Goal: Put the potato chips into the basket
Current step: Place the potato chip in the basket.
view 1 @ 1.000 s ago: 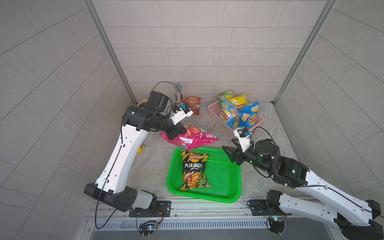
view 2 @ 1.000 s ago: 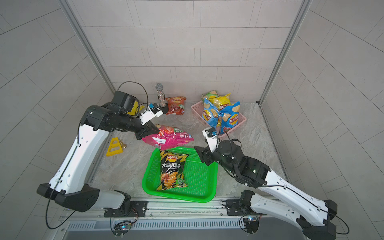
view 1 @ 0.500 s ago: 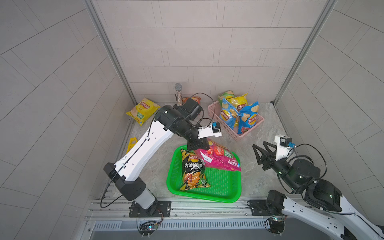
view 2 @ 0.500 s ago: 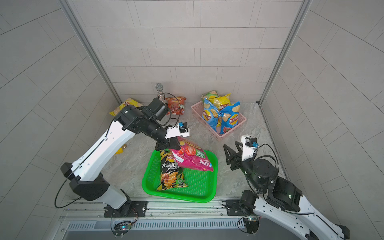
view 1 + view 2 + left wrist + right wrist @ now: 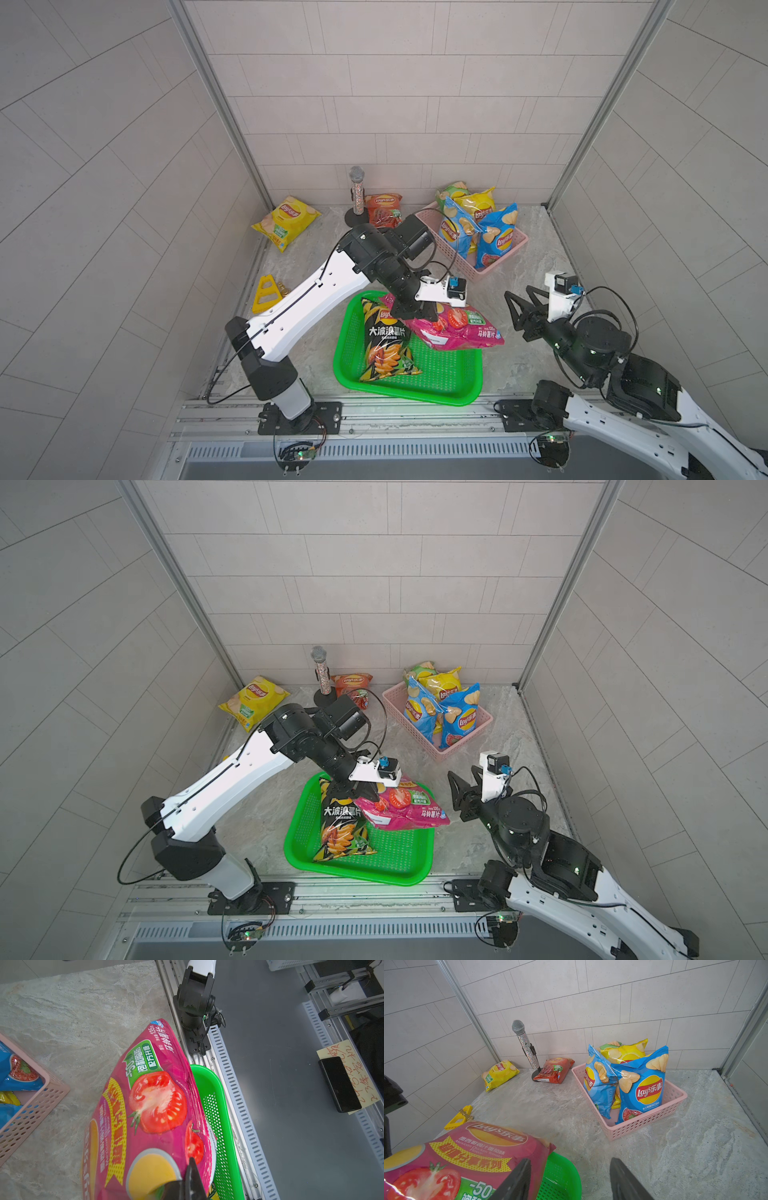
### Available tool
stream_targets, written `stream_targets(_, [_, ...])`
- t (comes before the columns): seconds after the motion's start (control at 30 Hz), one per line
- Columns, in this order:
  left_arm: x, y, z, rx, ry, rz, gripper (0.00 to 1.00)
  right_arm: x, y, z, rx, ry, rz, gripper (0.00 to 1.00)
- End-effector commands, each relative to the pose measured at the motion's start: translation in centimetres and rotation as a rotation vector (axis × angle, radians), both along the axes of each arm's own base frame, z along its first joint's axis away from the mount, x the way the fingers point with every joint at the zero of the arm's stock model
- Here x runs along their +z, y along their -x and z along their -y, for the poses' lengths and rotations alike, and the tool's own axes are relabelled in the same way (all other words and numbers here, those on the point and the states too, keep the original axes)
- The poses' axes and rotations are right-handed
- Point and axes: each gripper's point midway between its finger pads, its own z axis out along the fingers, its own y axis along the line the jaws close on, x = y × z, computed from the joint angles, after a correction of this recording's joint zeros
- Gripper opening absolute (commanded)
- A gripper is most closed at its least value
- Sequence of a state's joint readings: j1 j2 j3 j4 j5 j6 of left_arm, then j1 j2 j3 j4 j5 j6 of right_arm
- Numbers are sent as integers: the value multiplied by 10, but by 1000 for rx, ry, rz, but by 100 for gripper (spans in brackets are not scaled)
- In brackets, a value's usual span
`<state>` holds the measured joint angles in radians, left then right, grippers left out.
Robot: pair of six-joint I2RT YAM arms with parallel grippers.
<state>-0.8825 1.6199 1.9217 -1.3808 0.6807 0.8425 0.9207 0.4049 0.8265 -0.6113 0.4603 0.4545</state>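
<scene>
Item: magenta chips bag (image 5: pixel 457 332) | left fingers (image 5: pixel 191 1180) pinch one end | right fingers (image 5: pixel 620 1176) wide, empty | risk: bag overhangs green basket (image 5: pixel 415 392) rim, may slide onto desk (image 5: pixel 519 257) on release

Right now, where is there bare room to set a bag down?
Bare marble: between the pink basket and the right wall, and between that basket and the green basket. Crowded: the back left, with the yellow Lay's bag, microphone and red Lay's bag; the magenta Lay's bag hangs over the green basket.

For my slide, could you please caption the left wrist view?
Left gripper shut on magenta chip bag over the green basket.
</scene>
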Motion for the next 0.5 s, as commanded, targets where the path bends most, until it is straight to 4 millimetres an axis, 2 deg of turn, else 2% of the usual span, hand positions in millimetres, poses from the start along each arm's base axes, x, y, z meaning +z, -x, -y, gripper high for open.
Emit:
stream_targets(0.0, [29, 10, -7, -24, 95, 69, 0, -3, -3, 2, -23, 9, -14, 65])
stream_targets(0.2, [45, 28, -12, -53, 161, 26, 0, -4, -5, -2, -21, 6, -19, 65])
stream_targets(0.47, [34, 38, -4, -114, 180, -70, 0, 1, -5, -1, -23, 3, -11, 65])
